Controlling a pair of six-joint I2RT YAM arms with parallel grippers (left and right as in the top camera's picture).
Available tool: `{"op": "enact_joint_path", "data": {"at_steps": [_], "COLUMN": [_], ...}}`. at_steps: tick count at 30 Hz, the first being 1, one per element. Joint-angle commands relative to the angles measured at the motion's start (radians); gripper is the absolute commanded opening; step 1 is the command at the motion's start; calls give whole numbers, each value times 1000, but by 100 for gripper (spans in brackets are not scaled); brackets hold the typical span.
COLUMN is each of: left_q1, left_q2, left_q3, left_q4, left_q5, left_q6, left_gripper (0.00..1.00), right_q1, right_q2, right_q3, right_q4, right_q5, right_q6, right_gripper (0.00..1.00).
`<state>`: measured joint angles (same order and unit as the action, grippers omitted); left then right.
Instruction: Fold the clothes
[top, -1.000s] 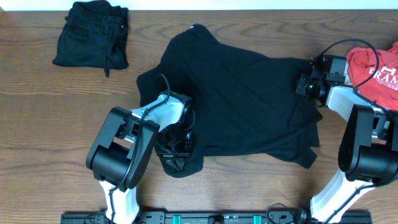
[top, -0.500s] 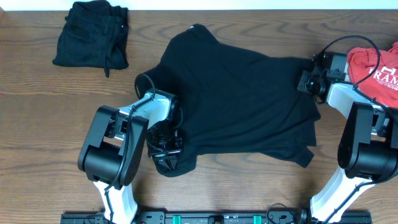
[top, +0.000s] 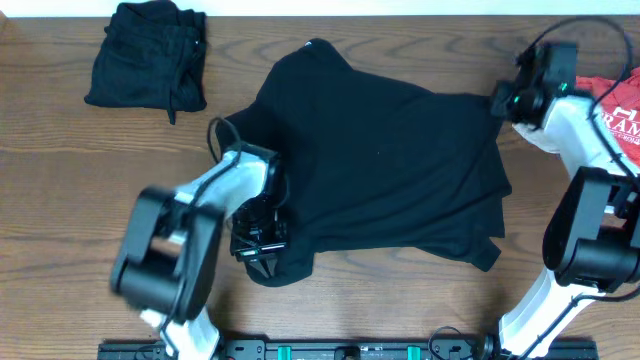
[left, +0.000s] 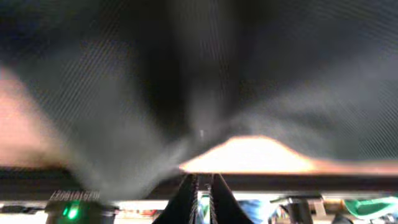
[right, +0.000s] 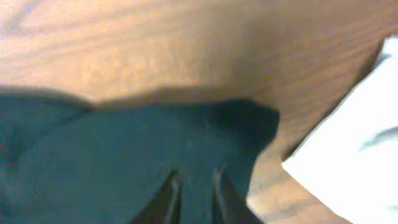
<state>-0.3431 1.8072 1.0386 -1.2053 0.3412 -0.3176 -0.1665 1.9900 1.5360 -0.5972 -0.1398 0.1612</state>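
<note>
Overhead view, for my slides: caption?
Spread black top with left gripper and right gripper at opposite corners; folded black garment and red tee aside.

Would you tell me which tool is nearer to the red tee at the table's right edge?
Right. The right tool is just left of the red tee; the left tool is across the black shirt, at its lower-left corner.

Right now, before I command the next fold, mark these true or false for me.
1. The black shirt lies spread across the middle of the table. True.
2. The folded black garment sits at the table's right edge. False: it is at the far-left corner.
3. The red tee lies under the left gripper. False: it is at the right edge, apart from that gripper.
4. The left gripper is shut on the black shirt's near-left corner. True.
</note>
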Motion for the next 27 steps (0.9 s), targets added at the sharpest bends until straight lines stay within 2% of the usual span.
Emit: {"op": "enact_joint_path", "data": {"at_steps": [1,6,11,13,16,18,23,26,27], "left_q1": [5,-16,-107,-171,-285,-359,-492,-515,-516], "left_q2": [-149,-319,-391,-389,-368,-351,-298,-264,-253], "left_q3": [23,23,23,23,23,24,53,63,63], "left_q4": [-17,34,200,274,401,489,674,780,814], "left_q5": [-14,-11,108,122,122,108,-9,-86,-121], "left_q6": [-14,10,75,84,97,99,50,33,18], "left_gripper": [14,25,39,42,47,56,56,57,57], "right_q1": [-4,-3,-3,-4,-5,-5,-5,-5,-5], "right_q2": [-4,-24,-69,-72,-70,-70,-70,-70,-70], "right_q3": [167,350,362,362,341,319,299,299,299], "right_q4": [-151,-514,-639,-679,-688,-667,-624,-598,-590], "right_q5": [-6,-6,-6,-6,-6,-6,-6,-6,-6], "right_q6": [-21,-56,-73,-75,-107,-112,-111,-111,-111], "right_gripper": [19,18,21,26,29,30,31,36,41]}}
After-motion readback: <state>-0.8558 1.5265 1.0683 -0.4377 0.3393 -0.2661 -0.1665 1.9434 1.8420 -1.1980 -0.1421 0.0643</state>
